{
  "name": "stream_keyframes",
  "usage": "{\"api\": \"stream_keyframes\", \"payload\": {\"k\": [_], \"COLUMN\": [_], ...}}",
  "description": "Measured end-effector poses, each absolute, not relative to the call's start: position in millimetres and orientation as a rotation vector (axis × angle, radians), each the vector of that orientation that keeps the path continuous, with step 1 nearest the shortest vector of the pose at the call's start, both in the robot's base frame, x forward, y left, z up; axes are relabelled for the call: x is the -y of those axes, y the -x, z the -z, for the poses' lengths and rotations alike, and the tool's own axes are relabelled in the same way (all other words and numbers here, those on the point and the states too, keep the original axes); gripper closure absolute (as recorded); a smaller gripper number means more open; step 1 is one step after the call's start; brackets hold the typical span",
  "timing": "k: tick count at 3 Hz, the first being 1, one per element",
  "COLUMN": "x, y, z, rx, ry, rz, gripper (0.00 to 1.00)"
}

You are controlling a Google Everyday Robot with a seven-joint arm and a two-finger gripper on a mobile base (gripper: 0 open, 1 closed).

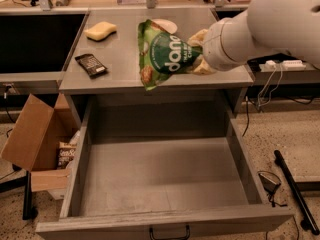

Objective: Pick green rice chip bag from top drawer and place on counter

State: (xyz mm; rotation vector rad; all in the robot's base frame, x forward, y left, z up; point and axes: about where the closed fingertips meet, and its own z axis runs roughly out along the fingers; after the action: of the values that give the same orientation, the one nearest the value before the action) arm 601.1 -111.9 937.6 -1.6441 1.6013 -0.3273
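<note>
The green rice chip bag hangs in the air above the front part of the grey counter, its logo facing me. My gripper is shut on the bag's right edge, with tan fingertips showing above and below it. The white arm reaches in from the upper right. The top drawer is pulled out wide below the counter, and its grey bottom holds nothing. Its dark handle shows at the front.
On the counter lie a black snack bar wrapper, a yellow sponge and a white bowl partly hidden behind the bag. A brown cardboard box stands on the floor at left. A black rod and cables lie at right.
</note>
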Motion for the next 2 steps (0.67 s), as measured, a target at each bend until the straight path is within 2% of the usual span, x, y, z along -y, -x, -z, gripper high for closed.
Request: {"api": "stream_keyframes", "payload": {"k": [2], "x": [109.6], "y": [-655.4], "z": [-913.5], "rx": [-1.667], "ry": [1.57], "rz": [0.174], "gripper": [1.0]}}
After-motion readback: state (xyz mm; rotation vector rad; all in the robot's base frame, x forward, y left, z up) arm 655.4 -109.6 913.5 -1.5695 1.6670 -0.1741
